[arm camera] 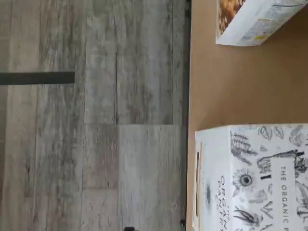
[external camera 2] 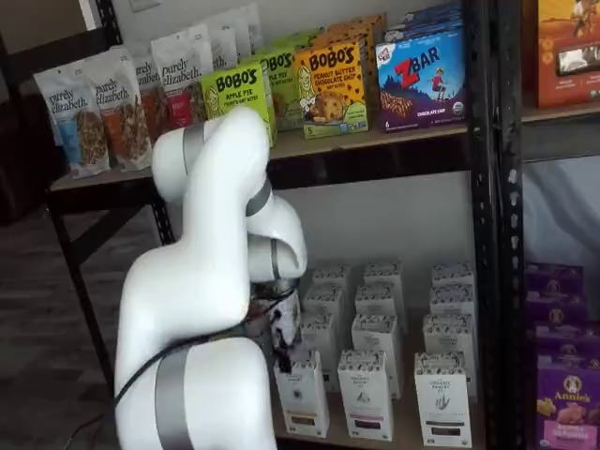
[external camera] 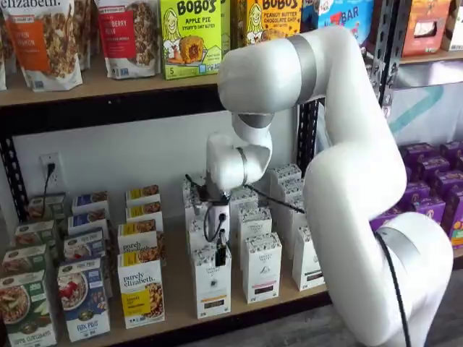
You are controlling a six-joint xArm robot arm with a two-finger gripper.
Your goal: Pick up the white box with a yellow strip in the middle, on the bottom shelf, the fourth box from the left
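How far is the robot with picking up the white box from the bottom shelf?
Done: the arm has reached in; the tool hangs just above the front white box. In hand: lining up over its top. Whether the fingers are open cannot be told. Left: closing on the box and lifting it, since it stands on the bottom shelf.
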